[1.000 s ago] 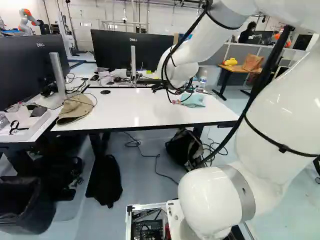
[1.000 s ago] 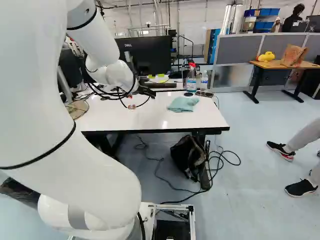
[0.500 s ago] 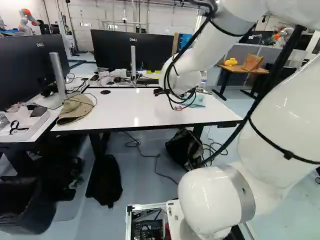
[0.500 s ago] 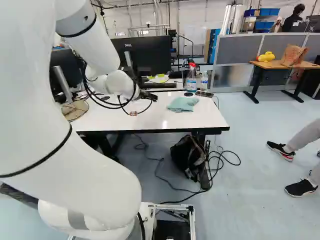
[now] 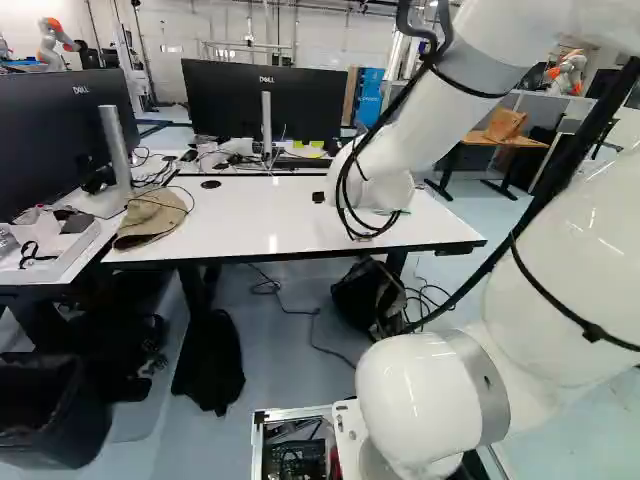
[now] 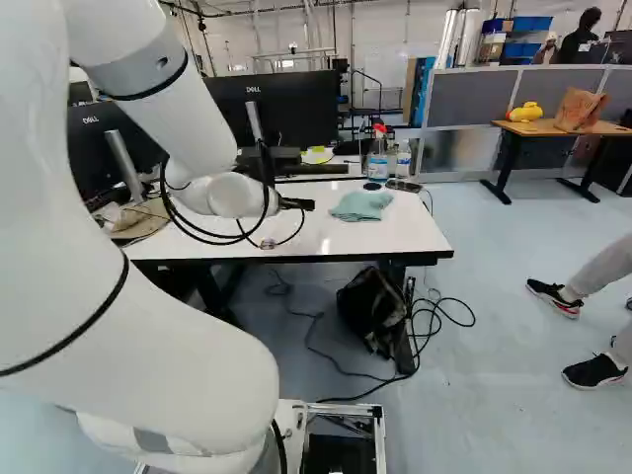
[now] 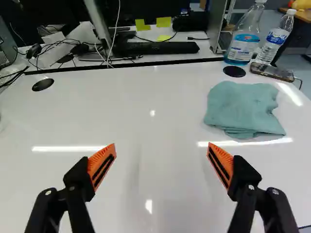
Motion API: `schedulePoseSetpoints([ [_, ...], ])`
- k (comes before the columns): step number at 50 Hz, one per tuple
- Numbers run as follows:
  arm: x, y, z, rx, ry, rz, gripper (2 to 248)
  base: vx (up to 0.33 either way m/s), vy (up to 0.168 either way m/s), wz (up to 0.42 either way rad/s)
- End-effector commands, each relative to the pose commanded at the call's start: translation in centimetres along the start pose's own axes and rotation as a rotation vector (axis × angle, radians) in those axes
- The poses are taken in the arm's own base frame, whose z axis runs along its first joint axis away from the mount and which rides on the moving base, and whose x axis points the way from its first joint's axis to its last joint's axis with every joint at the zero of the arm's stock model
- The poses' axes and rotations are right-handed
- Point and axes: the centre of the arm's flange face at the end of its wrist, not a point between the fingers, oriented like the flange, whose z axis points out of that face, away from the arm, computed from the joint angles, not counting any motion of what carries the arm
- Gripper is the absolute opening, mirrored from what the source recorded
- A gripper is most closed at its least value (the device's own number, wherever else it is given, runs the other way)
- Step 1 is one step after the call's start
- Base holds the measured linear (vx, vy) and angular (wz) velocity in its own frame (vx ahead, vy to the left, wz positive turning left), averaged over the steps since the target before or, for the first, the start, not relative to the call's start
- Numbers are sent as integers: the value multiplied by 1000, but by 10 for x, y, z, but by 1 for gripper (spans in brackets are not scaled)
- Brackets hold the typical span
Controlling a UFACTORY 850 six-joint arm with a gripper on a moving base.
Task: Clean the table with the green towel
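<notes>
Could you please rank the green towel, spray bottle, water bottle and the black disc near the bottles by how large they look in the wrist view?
1. Green towel
2. Spray bottle, its top out of view
3. Water bottle
4. Black disc

Bright light throws streaks and small spots of glare across the glossy white tabletop.

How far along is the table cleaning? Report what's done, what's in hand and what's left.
Done: only the approach, it seems; the claw is open over the white table. I can't tell whether any wiping has happened.
In hand: nothing; the green towel lies folded on the table, ahead of the claw and off to one side.
Left: probably gripping the towel, then wiping.
</notes>
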Motion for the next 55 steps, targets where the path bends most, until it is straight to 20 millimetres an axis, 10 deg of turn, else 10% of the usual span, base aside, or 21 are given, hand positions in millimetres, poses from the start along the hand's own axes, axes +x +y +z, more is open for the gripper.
schedulePoseSetpoints([
  [55, -88, 13, -50, -5, 170, -27, 247, 0, 0, 0],
])
